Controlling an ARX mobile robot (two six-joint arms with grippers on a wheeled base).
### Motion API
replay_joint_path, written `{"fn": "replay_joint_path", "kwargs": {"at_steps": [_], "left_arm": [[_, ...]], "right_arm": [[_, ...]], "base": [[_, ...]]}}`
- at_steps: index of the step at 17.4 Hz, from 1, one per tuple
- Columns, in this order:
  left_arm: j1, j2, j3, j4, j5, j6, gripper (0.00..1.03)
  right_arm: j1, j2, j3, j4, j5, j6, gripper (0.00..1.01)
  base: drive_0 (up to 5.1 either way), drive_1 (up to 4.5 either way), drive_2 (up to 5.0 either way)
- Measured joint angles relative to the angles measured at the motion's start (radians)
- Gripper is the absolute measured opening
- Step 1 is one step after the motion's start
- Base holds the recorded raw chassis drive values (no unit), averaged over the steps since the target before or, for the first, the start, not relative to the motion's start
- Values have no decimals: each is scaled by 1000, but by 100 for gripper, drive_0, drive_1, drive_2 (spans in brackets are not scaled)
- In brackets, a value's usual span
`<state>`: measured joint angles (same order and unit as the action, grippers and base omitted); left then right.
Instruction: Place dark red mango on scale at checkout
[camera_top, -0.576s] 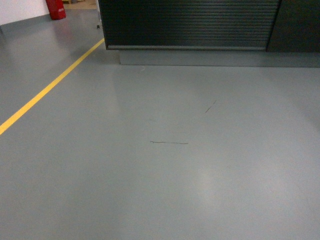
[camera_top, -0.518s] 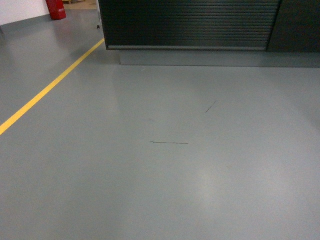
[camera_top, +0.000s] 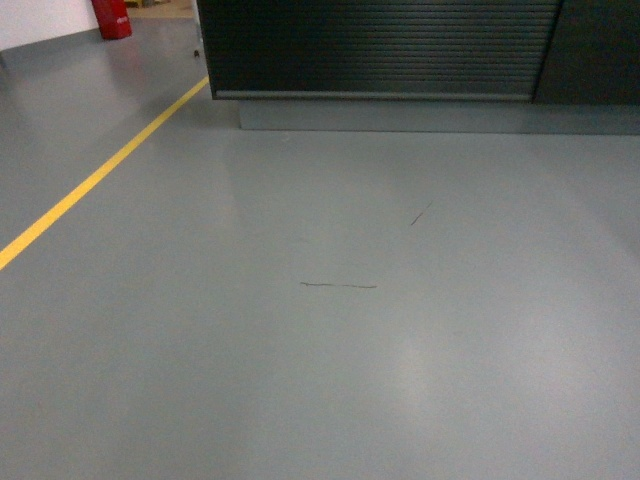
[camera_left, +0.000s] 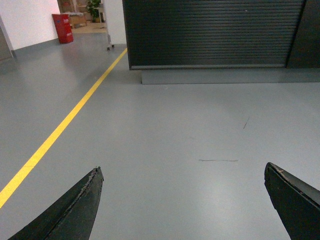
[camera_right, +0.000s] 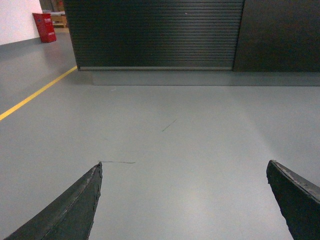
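The checkout (camera_top: 380, 45) shows as a black counter with a slatted front panel across the top of the head view; its top is out of frame. It also stands ahead in the left wrist view as the checkout (camera_left: 215, 32) and in the right wrist view as the checkout (camera_right: 155, 32). The dark red mango and the scale are out of view. My left gripper (camera_left: 182, 167) is open, black fingers wide apart over bare floor. My right gripper (camera_right: 184, 162) is open too, with nothing between its fingers. Neither gripper shows in the head view.
Grey floor (camera_top: 330, 330) stretches to the counter's grey plinth (camera_top: 430, 115). A yellow line (camera_top: 95, 180) runs diagonally at the left. A red object (camera_top: 112, 18) stands at the far left by a white wall. A plain dark panel (camera_top: 595, 50) adjoins the slats at the right.
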<state>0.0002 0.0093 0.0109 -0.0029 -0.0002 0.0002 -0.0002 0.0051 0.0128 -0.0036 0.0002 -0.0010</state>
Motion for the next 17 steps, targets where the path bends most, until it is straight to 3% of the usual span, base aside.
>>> {"fn": "replay_joint_path", "kwargs": {"at_steps": [17], "left_arm": [[0,0,0,0,0,0,98]], "right_arm": [[0,0,0,0,0,0,98]], "base": [[0,0,0]]}}
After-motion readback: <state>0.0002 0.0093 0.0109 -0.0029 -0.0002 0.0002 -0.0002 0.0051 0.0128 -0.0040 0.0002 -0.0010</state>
